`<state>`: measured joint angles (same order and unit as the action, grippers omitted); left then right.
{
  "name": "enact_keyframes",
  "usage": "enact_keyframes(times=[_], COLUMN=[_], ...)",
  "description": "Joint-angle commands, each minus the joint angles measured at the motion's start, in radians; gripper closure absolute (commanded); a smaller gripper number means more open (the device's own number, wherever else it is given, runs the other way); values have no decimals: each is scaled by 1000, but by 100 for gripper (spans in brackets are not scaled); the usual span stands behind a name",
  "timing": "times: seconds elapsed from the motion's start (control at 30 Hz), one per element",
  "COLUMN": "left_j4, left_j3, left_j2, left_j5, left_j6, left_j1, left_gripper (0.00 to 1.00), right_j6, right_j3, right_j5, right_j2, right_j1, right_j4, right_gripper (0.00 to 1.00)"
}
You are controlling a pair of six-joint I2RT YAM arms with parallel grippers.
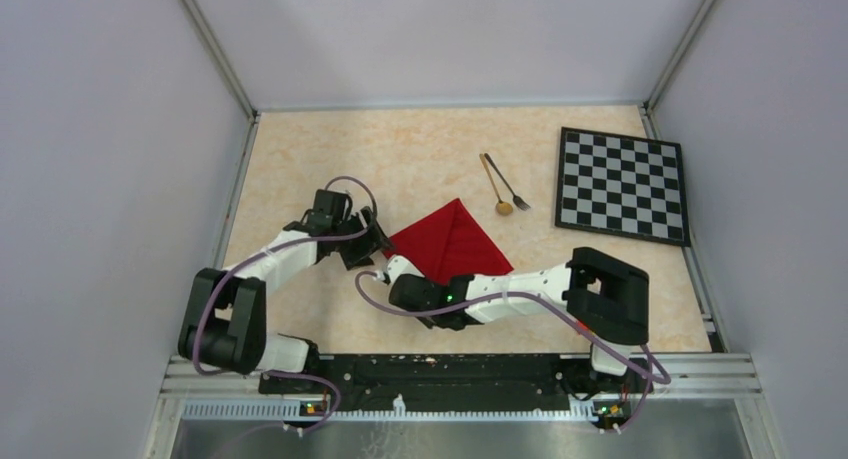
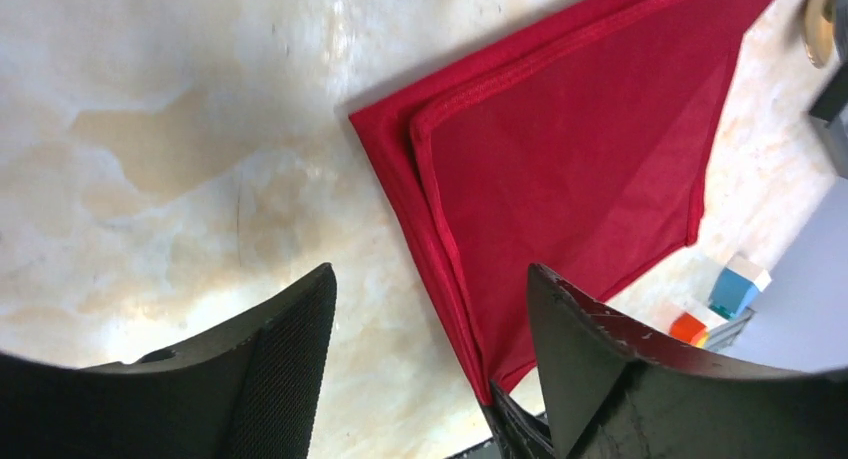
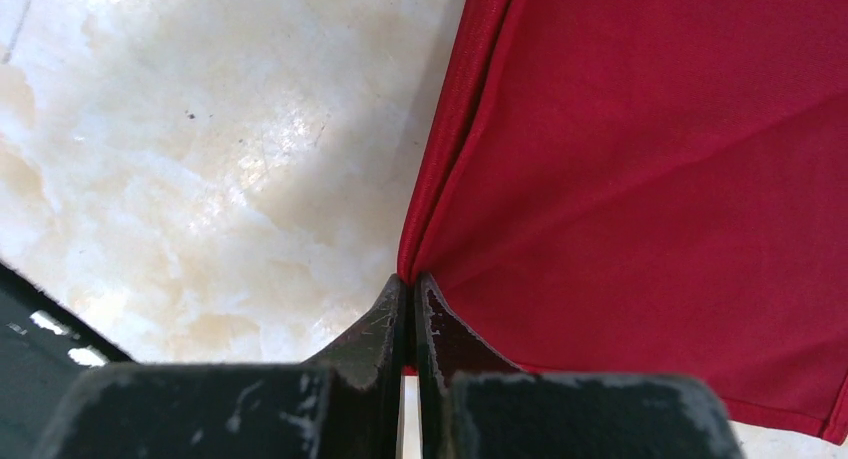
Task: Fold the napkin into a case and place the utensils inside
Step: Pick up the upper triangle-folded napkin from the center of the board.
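The deep-red napkin (image 1: 450,241) lies folded into a square in the middle of the table. My right gripper (image 1: 388,269) is shut on the napkin's near-left corner (image 3: 420,264); the fold bunches at its fingertips. My left gripper (image 1: 372,241) is open, hovering just left of the napkin's left corner (image 2: 395,144), with nothing between its fingers. In the left wrist view the two layered hems of the napkin (image 2: 560,169) show. The gold spoon (image 1: 495,187) and dark fork (image 1: 508,184) lie side by side beyond the napkin, apart from it.
A black-and-white checkered board (image 1: 622,184) lies at the back right. Small coloured blocks (image 2: 725,299) show at the right of the left wrist view. Grey walls enclose the table on three sides. The right arm (image 1: 520,284) stretches across the near middle.
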<state>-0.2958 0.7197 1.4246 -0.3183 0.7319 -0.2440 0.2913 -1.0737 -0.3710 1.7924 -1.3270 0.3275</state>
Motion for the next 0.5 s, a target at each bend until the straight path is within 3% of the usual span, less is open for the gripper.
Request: enact_keyframes(times=[0.0, 0.23, 0.47], left_j4=[34, 242, 405], left_j3=[-83, -215, -280], left_j2=[-106, -154, -102], left_j5=[-80, -231, -236], left_j6=[43, 208, 317], left_j1=[19, 22, 21], left_gripper=[21, 12, 19], right_j6=[29, 34, 36], right_j3=[9, 20, 23], right_j5=[32, 63, 84], right_j2=[-103, -153, -156], right_j1=[8, 31, 39], right_j4=[-49, -55, -60], right_gripper=[100, 100, 100])
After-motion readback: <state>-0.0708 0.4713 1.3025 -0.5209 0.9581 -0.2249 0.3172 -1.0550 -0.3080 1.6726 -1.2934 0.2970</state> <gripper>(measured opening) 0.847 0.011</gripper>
